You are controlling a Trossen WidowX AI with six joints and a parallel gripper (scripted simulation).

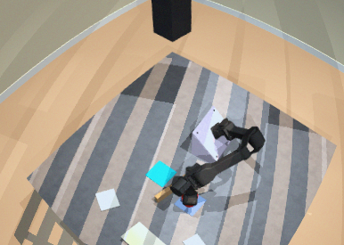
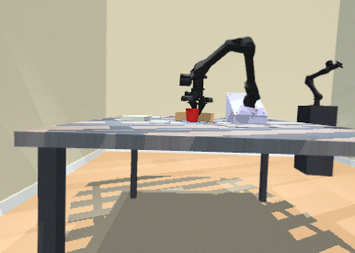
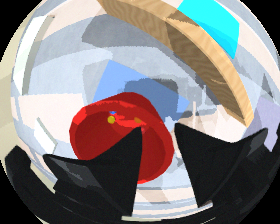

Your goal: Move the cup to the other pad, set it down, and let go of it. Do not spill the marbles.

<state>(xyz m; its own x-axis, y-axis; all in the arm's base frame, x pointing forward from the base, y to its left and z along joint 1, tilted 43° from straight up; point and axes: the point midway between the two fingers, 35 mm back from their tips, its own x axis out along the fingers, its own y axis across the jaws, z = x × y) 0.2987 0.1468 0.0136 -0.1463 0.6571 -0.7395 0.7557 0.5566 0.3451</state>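
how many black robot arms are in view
2. One black arm is mounted at the striped table; another stands on a black pedestal at the exterior view's right. Others may be out of frame.

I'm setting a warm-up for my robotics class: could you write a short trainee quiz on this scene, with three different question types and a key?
1. True or false: a wooden bar lies between the red cup and the cyan pad.
2. Which pad is the cup on?
A) cyan
B) blue
C) white
3. Fill in one word: the small balls visible inside the cup are ____.

Key: 1 true; 2 B; 3 marbles
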